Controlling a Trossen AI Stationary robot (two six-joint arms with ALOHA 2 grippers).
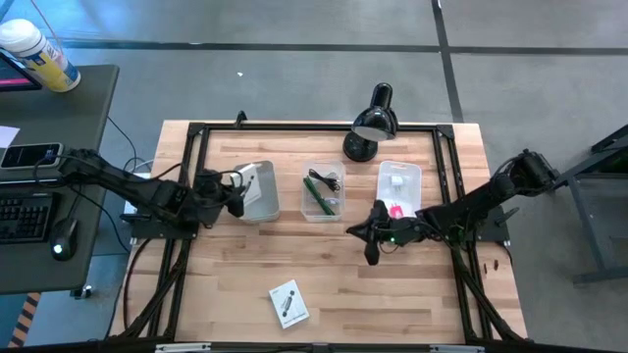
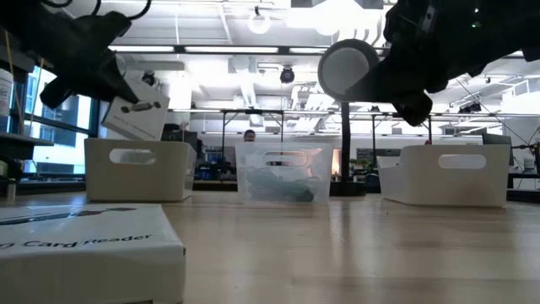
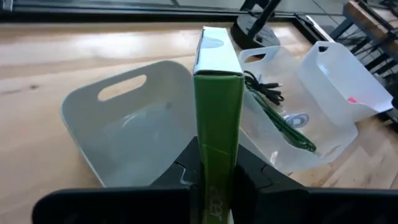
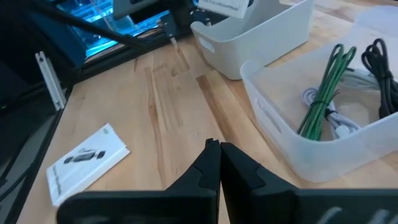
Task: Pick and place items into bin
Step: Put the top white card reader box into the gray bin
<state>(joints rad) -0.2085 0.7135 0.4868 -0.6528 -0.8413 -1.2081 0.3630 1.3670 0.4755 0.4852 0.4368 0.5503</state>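
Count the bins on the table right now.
3, in a row in front of the lamp: an opaque white bin on the left under the left gripper, a clear bin in the middle, another white bin on the right. None seem hidden.

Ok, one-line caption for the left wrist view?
Left gripper holds a green-edged box upright above the white bin.
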